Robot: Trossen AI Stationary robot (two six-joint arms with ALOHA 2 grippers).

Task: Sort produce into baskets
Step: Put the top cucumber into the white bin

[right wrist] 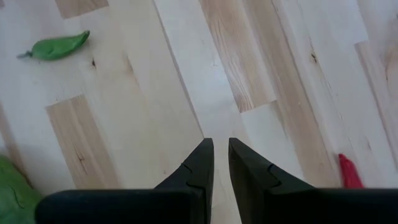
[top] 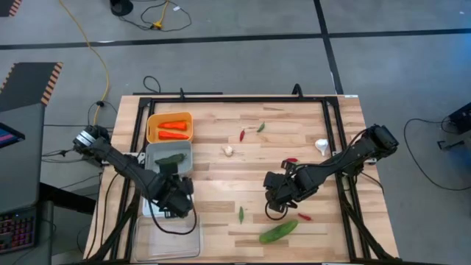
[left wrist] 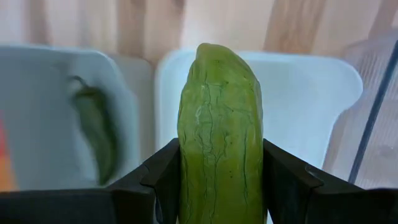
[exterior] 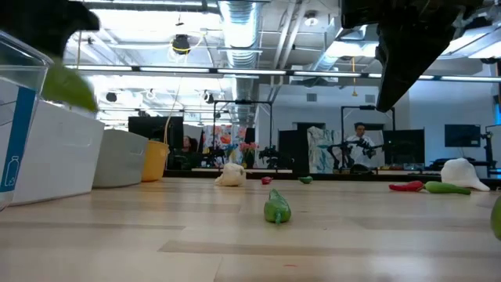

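Left end effector (left wrist: pixel 221 186) is clenched on a green cucumber (left wrist: pixel 221 130) above the bins, btwn grey basket (top: pixel 168 151) (one green pepper already inside) & white one, so next it needs lining up and letting go, while right end effector (right wrist: pixel 221 155), nearly closed and holding nothing, hovers over the counter (top: pixel 221 184).

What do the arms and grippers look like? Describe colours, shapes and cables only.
Both arms are dark, nearly black, built of jointed segments with black cables running along them. The left gripper has two broad, blocky dark fingers. The right gripper has two dark fingers tapering to wedge-shaped tips. No markings are readable.
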